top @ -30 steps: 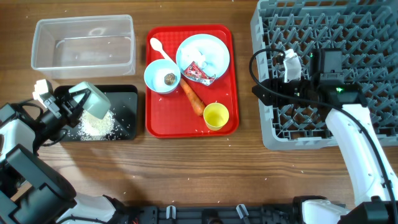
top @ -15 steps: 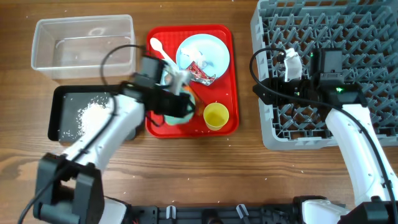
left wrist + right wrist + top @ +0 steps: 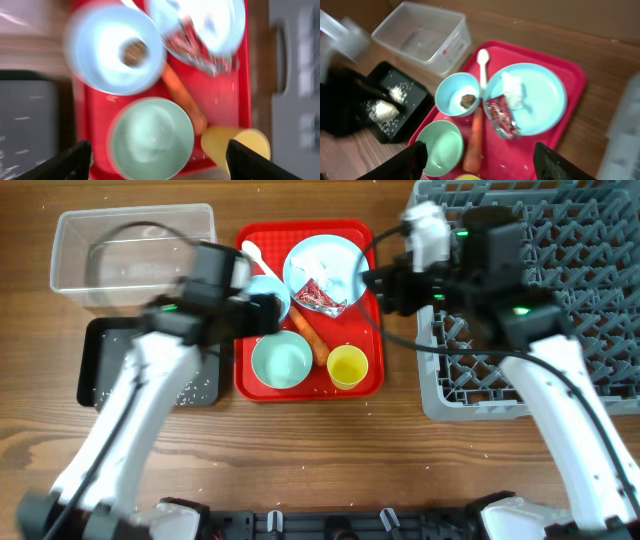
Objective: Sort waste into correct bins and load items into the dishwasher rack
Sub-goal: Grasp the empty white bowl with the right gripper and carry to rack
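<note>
An emptied pale blue bowl [image 3: 281, 361] [image 3: 152, 137] sits on the front of the flat red tray. My left gripper [image 3: 262, 312] [image 3: 160, 162] hovers above it, open and holding nothing. The second bowl [image 3: 117, 50] [image 3: 459, 95] holds a small brown lump [image 3: 134, 52]. An orange carrot [image 3: 310, 335] [image 3: 475, 142] lies between the bowls and the yellow cup [image 3: 347, 366] [image 3: 235, 147]. The blue plate [image 3: 327, 270] [image 3: 535, 97] carries the red foil wrapper [image 3: 318, 293] [image 3: 500, 117] and tissue wad [image 3: 515, 90]. A white spoon [image 3: 250, 252] [image 3: 482, 62] lies beside it. My right gripper [image 3: 378, 288] [image 3: 482, 162] is open over the tray's right edge.
The black tray [image 3: 100, 380] [image 3: 412, 102] at the left holds white rice [image 3: 382, 110]. The clear tub [image 3: 133, 245] [image 3: 425, 32] stands behind it. The grey dishwasher rack [image 3: 560, 240] fills the right side. The red tray [image 3: 360, 385] lies in the middle.
My left gripper carried the bowl from over the black tray to the red tray, released it and opened. My right arm swung from the rack to the tray's right edge.
</note>
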Controlling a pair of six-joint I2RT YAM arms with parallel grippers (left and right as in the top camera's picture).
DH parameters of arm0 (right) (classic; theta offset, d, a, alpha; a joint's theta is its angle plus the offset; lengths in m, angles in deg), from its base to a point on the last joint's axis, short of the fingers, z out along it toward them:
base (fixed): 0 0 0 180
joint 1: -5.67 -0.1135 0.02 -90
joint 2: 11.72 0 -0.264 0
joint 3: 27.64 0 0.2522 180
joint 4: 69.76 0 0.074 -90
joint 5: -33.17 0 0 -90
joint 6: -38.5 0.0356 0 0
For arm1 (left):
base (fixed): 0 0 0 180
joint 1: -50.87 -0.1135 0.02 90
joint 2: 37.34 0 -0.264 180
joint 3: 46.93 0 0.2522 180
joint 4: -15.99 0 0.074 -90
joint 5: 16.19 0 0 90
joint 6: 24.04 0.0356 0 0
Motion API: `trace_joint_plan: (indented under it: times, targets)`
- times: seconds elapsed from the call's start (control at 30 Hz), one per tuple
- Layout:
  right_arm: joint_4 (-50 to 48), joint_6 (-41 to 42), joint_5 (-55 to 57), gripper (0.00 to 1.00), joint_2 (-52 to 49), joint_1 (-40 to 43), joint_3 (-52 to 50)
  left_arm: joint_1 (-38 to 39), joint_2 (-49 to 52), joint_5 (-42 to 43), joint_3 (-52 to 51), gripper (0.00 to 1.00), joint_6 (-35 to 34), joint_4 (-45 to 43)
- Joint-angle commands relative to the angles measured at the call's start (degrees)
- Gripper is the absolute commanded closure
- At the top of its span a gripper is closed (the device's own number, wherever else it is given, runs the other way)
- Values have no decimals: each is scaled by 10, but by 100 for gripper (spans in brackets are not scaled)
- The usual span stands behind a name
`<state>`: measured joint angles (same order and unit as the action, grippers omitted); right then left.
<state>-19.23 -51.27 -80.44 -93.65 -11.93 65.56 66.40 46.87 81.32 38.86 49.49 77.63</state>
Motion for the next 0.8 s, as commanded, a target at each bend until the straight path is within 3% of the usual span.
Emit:
trace_joint_plan:
  times: [0.0,0.13,0.3,0.5,0.6,0.67,0.77]
  targets:
    - [-7,12,60,30,-105,-72,6,-110,-64,-8,12,14,-17,29]
    - [-11,-64,52,31,-229,-141,6,-175,-48,-10,11,14,11,49]
    - [-34,-106,63,39,-326,-165,6,-177,-15,-10,11,14,11,51]
    - [-77,-104,47,47,-353,-171,6,-177,6,-10,11,15,12,56]
    - [-100,-87,30,66,-353,-174,6,-177,6,-10,11,15,12,58]
    - [-107,-77,30,74,-359,-181,6,-177,6,-10,11,14,12,59]
    - [-101,-77,30,78,-378,-190,6,-177,6,-10,11,14,12,59]
